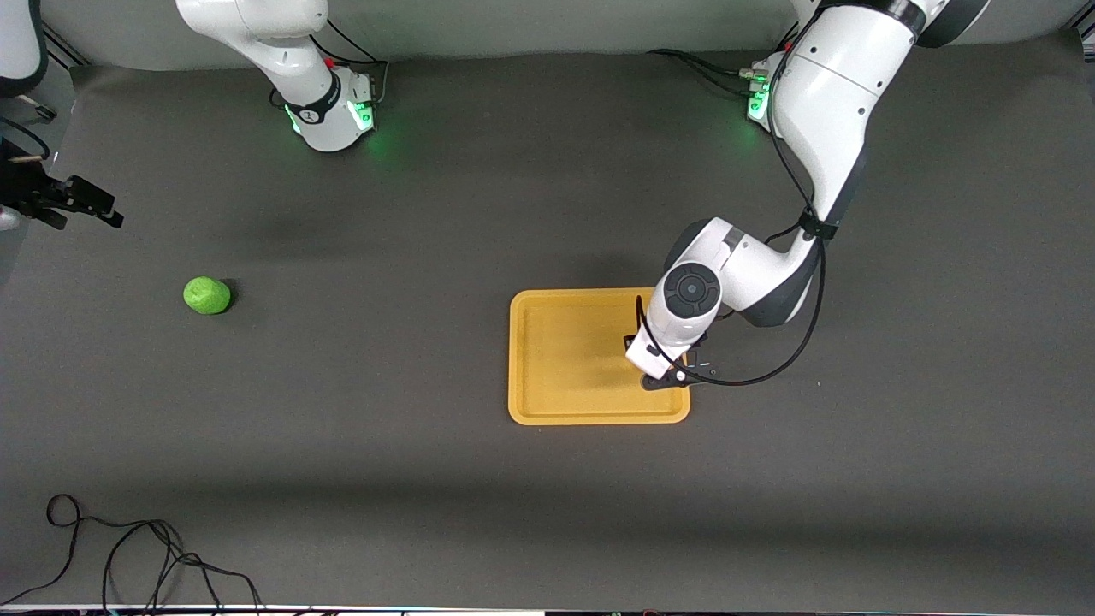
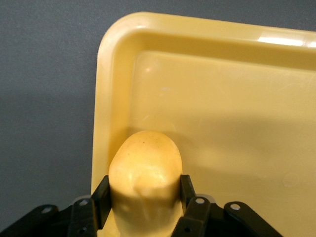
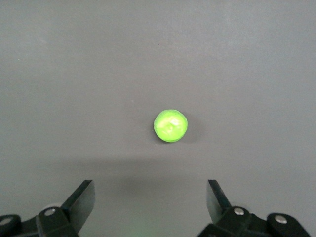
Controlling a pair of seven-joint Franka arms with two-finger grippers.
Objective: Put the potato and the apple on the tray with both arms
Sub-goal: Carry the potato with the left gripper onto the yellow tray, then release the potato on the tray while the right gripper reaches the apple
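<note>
Front view showed the dark grey table [image 1: 479,479] as the largest thing, with the two white arms rising from bases along its edge farthest from the camera. On it lay the yellow-orange tray [image 1: 547,402], about mid-table and somewhat toward the left arm's end. The left arm reached down over the tray, its left gripper [image 2: 143,197] hidden under the wrist in the front view; the left wrist view showed its jaws clamped on the potato [image 2: 144,170], one finger on each side of the lump's narrow width, the potato's long axis running out past the fingertips. The potato sat low over the tray floor close to a rounded corner and the raised rim [image 2: 101,123]; whether it already touched the floor could not be told. The right gripper [image 3: 150,197] was to be seen in the front view, at the far left edge, where its black fingers showed. Its wrist view showed its jaws spread wide with nothing between them, high above the bare table. The apple [image 1: 207,295] lay on the table toward the right arm's end, well apart from the tray, and in the right wrist view [image 3: 171,126] it sat ahead of the open fingers, nearly centred between them. Being round, it asked for no particular approach angle, so a descent slightly forward looked sufficient. The right arm was plainly the nearer one to it.
</note>
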